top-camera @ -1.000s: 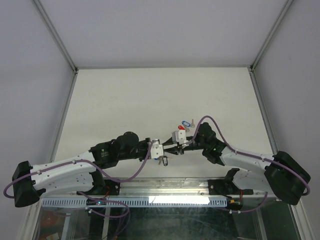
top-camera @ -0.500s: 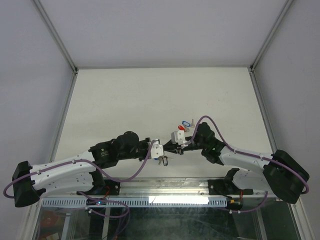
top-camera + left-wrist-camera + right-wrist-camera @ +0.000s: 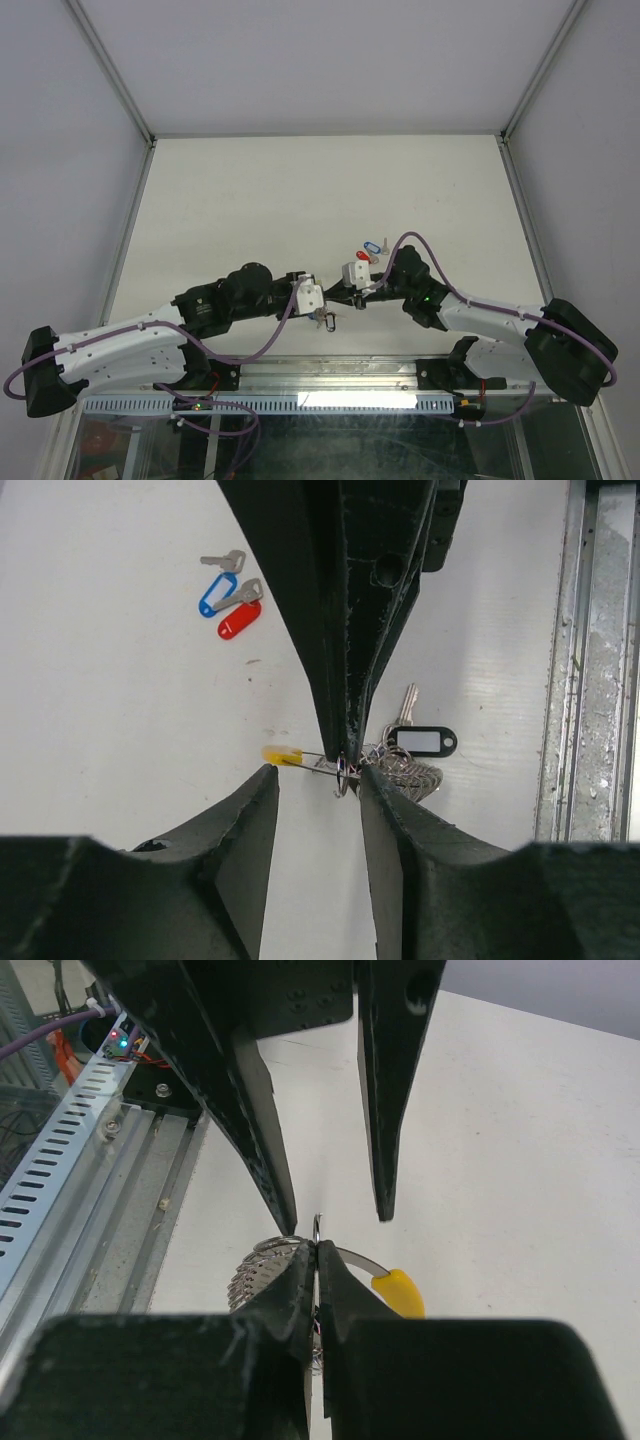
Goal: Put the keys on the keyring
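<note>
In the left wrist view the keyring (image 3: 282, 755) shows a yellow end and a silvery beaded bunch (image 3: 408, 772). It lies at the tips of both grippers. My right gripper (image 3: 316, 1250) is shut on its thin metal ring, with the yellow end (image 3: 399, 1291) just to the right. My left gripper (image 3: 315, 773) is open, and its right fingertip (image 3: 366, 776) is next to the ring. A key with a black tag (image 3: 421, 742) lies at the beaded bunch. Keys with a blue tag (image 3: 215, 594) and a red tag (image 3: 239, 620) lie apart on the table. In the top view both grippers (image 3: 338, 302) meet tip to tip.
A metal rail (image 3: 596, 660) runs along the table's near edge, close to the keyring. The blue-tagged key (image 3: 372, 245) and the red-tagged key (image 3: 362, 255) lie just beyond the right wrist. White walls (image 3: 320, 70) enclose the table on three sides.
My left gripper has opened and let go, and its arm has drawn back slightly. My right gripper has closed onto the keyring's metal ring.
</note>
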Controlling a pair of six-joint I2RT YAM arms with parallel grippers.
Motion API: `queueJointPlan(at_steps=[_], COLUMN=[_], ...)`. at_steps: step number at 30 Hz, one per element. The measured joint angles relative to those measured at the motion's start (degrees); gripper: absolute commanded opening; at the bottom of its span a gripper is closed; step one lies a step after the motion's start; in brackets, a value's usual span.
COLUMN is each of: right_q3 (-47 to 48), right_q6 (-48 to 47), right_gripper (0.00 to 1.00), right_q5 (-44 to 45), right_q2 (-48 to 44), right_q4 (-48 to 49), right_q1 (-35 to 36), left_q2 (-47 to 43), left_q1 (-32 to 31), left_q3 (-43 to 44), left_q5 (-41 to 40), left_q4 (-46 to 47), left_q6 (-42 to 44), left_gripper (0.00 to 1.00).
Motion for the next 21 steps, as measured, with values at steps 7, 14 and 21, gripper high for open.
queueJointPlan(at_steps=[7, 14, 21], right_q3=[-2.8, -5.3, -9.4], right_q6=[1.7, 5.4, 10.2], right_gripper=[0.0, 0.0, 0.0], right_q5=[2.7, 4.7, 7.7], right_q2=[-1.1, -1.2, -0.3], right_q4=[4.5, 11.2, 21.9], right_q1=[0.1, 0.1, 0.1], left_q2=[-7.1, -9.2, -10.3], left_q1=[0.0, 0.0, 0.0], left_q3=[-1.4, -4.0, -6.6], left_q5=[-0.4, -0.5, -5.0], left_q4=[2.8, 4.2, 10.2], left_q6=[-3.0, -6.2, -12.1], left_gripper=[0.39, 0.39, 0.64])
